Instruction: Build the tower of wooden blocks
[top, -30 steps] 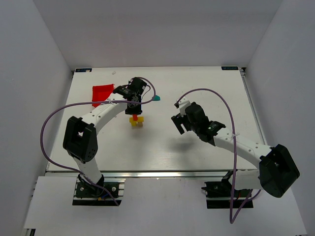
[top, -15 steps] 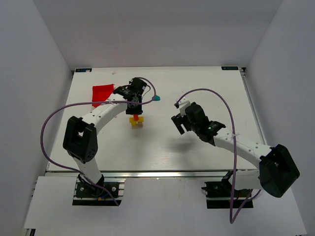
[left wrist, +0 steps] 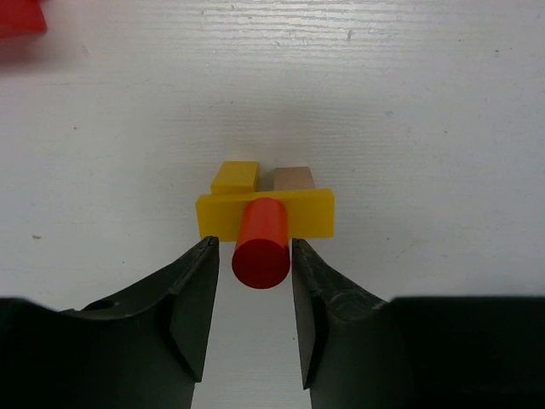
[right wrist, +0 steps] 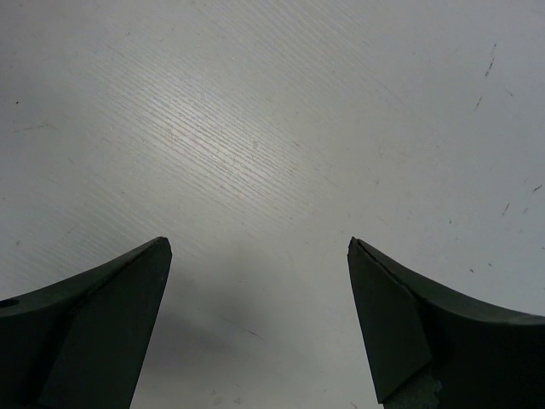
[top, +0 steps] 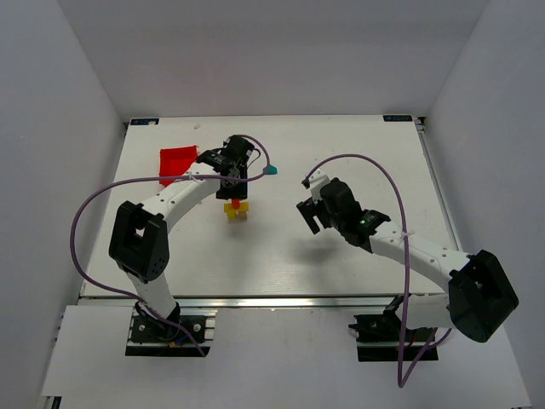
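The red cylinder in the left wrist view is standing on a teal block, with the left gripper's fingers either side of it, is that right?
Not quite. The red cylinder stands on a yellow block, not a teal one, as the left wrist view shows. The left gripper does have a finger on either side of it.

Wood block tower (left wrist: 264,215) painted matt – table (left wrist: 426,102) finely ridged, faintly scuffed

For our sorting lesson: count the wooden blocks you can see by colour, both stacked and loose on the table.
Yellow: 2, the plank and small block
Red: 1, the cylinder
Tan: 1, the tan block
Teal: 1, the loose piece
Total: 5
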You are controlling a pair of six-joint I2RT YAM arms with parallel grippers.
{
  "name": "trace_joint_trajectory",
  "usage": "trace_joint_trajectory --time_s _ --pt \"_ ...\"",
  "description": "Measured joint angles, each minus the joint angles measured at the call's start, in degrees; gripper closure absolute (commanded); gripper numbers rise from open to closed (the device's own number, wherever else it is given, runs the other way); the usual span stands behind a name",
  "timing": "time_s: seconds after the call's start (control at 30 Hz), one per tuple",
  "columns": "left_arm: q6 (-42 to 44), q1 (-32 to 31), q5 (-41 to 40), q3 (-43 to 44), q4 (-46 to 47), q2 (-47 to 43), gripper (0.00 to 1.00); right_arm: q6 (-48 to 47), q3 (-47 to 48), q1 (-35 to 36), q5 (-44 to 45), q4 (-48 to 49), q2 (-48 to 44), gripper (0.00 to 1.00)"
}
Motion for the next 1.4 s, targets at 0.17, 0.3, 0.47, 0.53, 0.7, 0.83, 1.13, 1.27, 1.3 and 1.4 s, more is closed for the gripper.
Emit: trace_joint_trajectory --time_s 0.17,0.3,0.47,0.53,0.7,0.83,1.13,1.27,1.3,1.4 --pt "-0.1 0.0 0.0 -0.1 0.0 0.0 0.38 0.0 0.0 0.0 0.0 0.0 0.0 0.10" --pt "0.0 0.0 0.1 -0.1 0.0 0.0 0.34 -0.1 0.0 0.0 0.0 0.0 0.0 0.11" --pt "0.0 0.0 0.2 -0.1 0.0 0.0 0.27 -0.1 0.0 0.0 0.0 0.0 0.0 0.11" --pt "0.0 0.0 0.3 -0.1 0.0 0.0 0.23 -0.1 0.0 0.0 0.0 0.0 0.0 0.11" --pt "0.3 0.0 0.8 -0.1 0.0 -0.8 0.02 -0.2 0.0 -0.1 -0.3 0.0 0.0 0.11" --pt "0.2 0.0 1.1 -0.1 -0.1 -3.4 0.02 -2.0 0.0 -0.9 -4.1 1.5 0.3 0.11" --pt "-1.4 0.4 -1.3 0.2 -2.5 -17.0 0.02 -15.2 11.1 -8.3 -22.5 7.9 19.2 0.11" --pt "-2.0 0.5 -3.6 -1.7 -2.7 -22.8 0.02 -23.2 22.6 -11.4 -30.3 8.1 32.1 0.11" --pt "-2.0 0.6 -4.0 -2.3 -3.0 -23.8 0.02 -25.0 25.4 -12.1 -32.3 7.5 34.9 0.11" --pt "-2.0 0.7 -5.1 -2.9 -3.7 -25.4 0.02 -29.6 35.2 -13.8 -37.6 4.7 43.3 0.11"
